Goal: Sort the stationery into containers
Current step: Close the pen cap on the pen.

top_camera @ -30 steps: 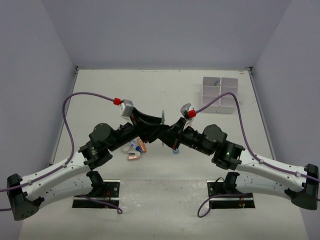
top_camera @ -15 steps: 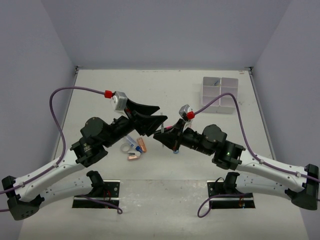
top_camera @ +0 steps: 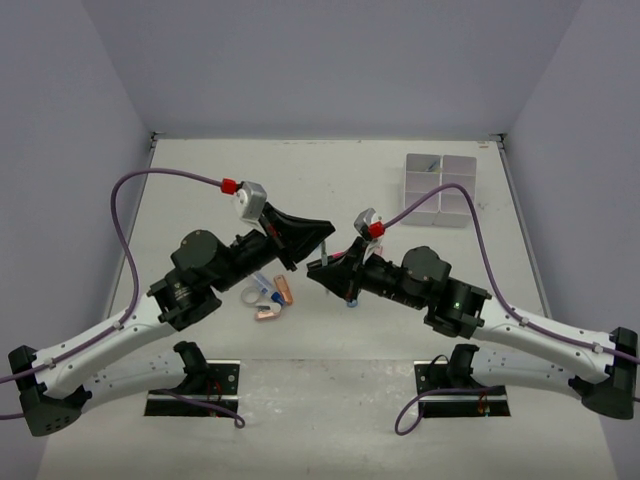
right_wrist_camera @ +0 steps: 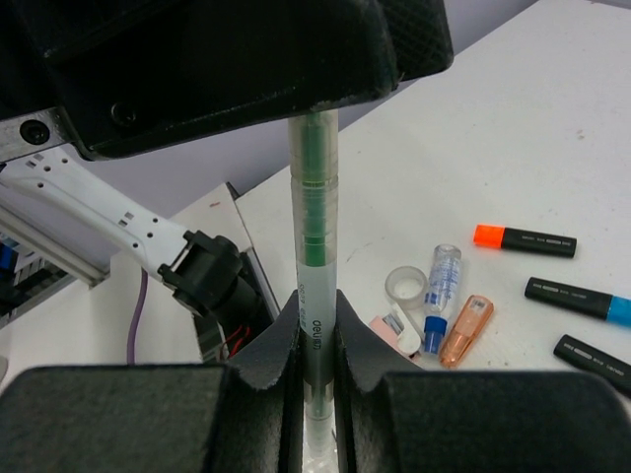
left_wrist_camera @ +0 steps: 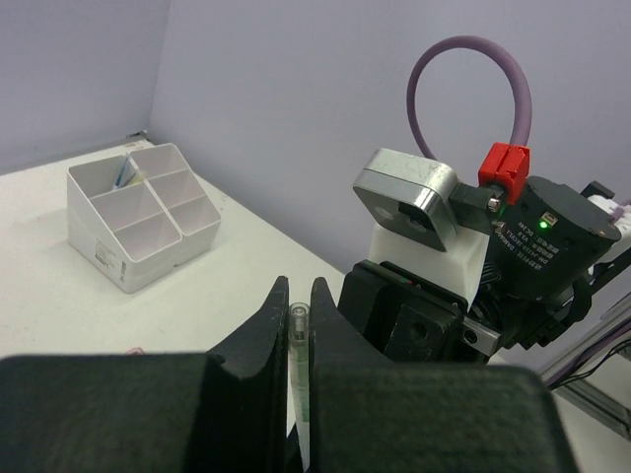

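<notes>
Pinching the thin pen (right_wrist_camera: 315, 246) in my right hand (right_wrist_camera: 315, 320) while my left hand (left_wrist_camera: 296, 301) clamps its other end, well apart from the organiser box (left_wrist_camera: 138, 232). It seems light, stiff and slick, so I'd grip it mid-barrel.

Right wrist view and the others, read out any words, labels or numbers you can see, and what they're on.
None reads clearly.
Pen: dark print along the barrel, too blurred to read.
Orange highlighter: white print, too small.
Blue highlighter: white print, too small.
Organiser: small label on its wall, too small.
</notes>
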{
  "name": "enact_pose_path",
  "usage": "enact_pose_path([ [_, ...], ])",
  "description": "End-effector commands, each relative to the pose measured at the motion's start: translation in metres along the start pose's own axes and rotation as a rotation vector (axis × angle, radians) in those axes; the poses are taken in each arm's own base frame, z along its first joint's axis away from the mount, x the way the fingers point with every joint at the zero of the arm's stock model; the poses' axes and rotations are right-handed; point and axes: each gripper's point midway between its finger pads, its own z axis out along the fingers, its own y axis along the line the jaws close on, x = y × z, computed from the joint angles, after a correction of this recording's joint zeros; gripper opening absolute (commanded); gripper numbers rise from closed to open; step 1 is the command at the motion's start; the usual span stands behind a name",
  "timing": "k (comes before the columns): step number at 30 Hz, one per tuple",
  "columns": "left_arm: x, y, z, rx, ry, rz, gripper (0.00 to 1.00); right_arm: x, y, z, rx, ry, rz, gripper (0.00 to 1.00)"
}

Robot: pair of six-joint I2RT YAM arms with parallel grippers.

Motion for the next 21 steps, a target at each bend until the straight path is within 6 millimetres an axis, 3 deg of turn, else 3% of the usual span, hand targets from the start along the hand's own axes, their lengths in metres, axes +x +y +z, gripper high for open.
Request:
enact_pose_path([
  [1, 0.007, 0.0, -0.001, 0.016, 0.017, 0.003, 0.0, -0.047, 0.017, -0.002, -0.029, -0.101, -0.042, 0.0],
  [8, 0.048, 0.005, -0.014, 0.036, 0.082, -0.092, 0.0, -0.119, 0.012, -0.004, 0.038, -0.196, -0.097, 0.0],
  [10, 0.077, 0.009, -0.024, 0.047, 0.123, -0.135, 0.0, -0.152, 0.009, -0.005, 0.055, -0.228, -0.108, 0.0],
  [11, 0.076, 0.007, -0.024, 0.055, 0.113, -0.147, 0.0, -0.162, 0.009, -0.006, 0.057, -0.239, -0.111, 0.0],
  [14, 0.104, 0.002, -0.03, 0.07, 0.153, -0.173, 0.0, -0.201, 0.013, -0.003, 0.063, -0.276, -0.13, 0.0],
  [16, 0.115, -0.011, -0.029, 0.096, 0.164, -0.18, 0.0, -0.225, 0.021, -0.004, 0.061, -0.304, -0.137, 0.0],
  [19, 0.128, -0.022, -0.023, 0.093, 0.213, -0.162, 0.0, -0.225, 0.017, 0.012, 0.071, -0.266, -0.132, 0.0],
  [21, 0.118, -0.023, -0.02, 0.078, 0.197, -0.144, 0.0, -0.203, 0.006, 0.019, 0.089, -0.226, -0.125, 0.0],
])
